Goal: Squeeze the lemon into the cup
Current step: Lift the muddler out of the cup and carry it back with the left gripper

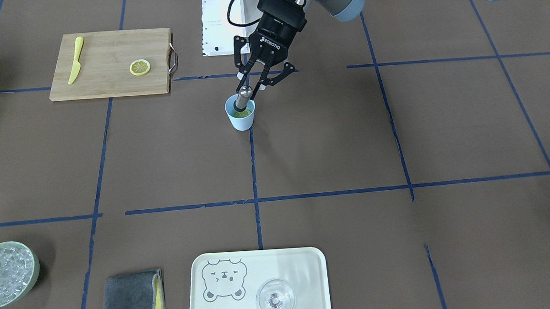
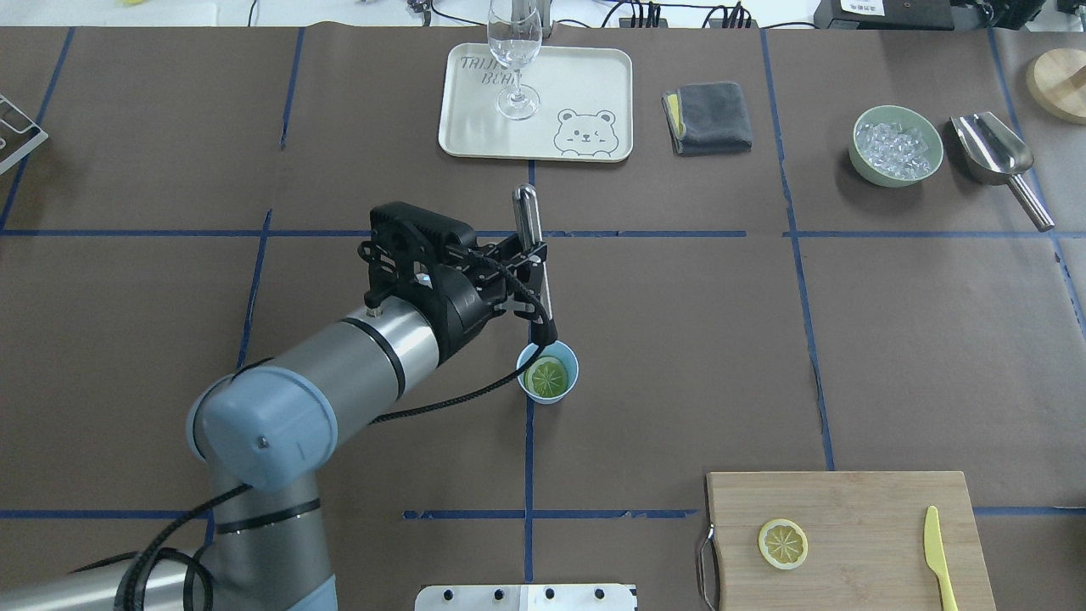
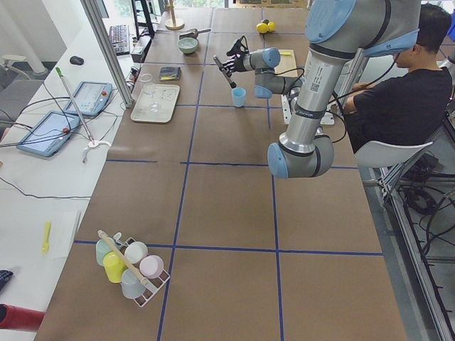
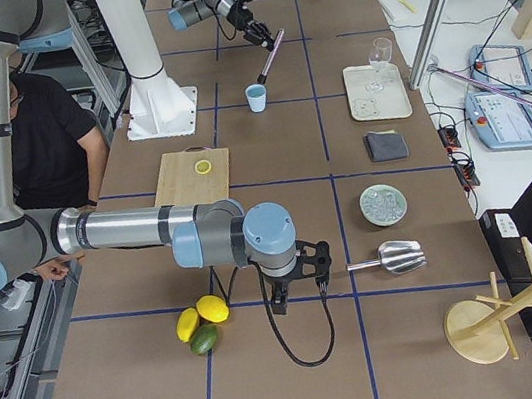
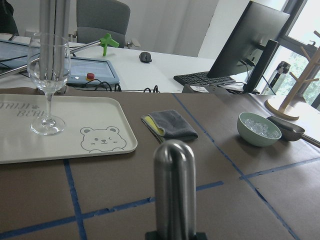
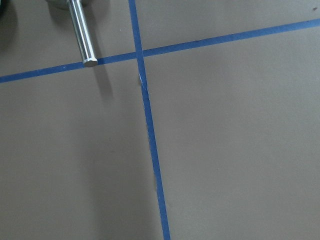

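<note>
The pale blue cup (image 2: 571, 381) stands near the table's middle with a lemon slice (image 2: 545, 376) lying flat inside it. It also shows in the front view (image 1: 240, 121). My left gripper (image 2: 533, 255) is shut on a steel muddler (image 2: 528, 216), tilted, with its dark tip above the cup's rim. The muddler's rounded top stands in the lower middle of the left wrist view (image 5: 174, 185). A second lemon slice (image 2: 782, 543) lies on the cutting board. My right gripper (image 4: 297, 278) shows only in the exterior right view, low over the table; it is open.
A wooden cutting board (image 2: 857, 509) with a yellow knife (image 2: 940, 556) sits near right. At the far side are a tray (image 2: 594, 85) with a wine glass (image 2: 515, 51), a grey cloth (image 2: 708, 117), a green ice bowl (image 2: 897, 144) and a steel scoop (image 2: 993, 148).
</note>
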`<state>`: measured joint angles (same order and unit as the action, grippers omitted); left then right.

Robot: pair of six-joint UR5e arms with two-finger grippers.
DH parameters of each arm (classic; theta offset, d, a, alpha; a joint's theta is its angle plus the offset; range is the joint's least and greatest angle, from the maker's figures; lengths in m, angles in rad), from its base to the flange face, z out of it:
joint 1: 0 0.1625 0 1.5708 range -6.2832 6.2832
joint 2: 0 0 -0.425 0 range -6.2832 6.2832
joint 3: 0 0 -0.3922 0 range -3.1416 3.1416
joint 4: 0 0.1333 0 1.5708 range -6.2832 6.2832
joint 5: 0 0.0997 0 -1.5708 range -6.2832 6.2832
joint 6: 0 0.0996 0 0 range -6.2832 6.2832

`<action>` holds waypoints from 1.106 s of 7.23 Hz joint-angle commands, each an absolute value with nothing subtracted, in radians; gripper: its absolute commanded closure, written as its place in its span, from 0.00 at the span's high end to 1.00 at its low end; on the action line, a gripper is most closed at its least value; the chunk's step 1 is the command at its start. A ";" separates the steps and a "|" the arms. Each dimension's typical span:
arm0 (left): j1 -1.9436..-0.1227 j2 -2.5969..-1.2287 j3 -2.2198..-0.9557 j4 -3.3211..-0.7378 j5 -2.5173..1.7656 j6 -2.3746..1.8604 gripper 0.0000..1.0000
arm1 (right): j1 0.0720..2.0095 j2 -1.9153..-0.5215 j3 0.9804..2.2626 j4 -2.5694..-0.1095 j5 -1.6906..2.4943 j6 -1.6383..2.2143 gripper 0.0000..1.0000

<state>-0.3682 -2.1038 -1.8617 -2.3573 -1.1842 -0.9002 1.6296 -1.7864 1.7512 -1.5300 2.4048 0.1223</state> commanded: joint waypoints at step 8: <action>-0.973 -1.811 -1.919 -1.773 -2.102 -0.772 0.00 | 1.505 -1.712 1.816 -1.522 2.315 0.130 1.00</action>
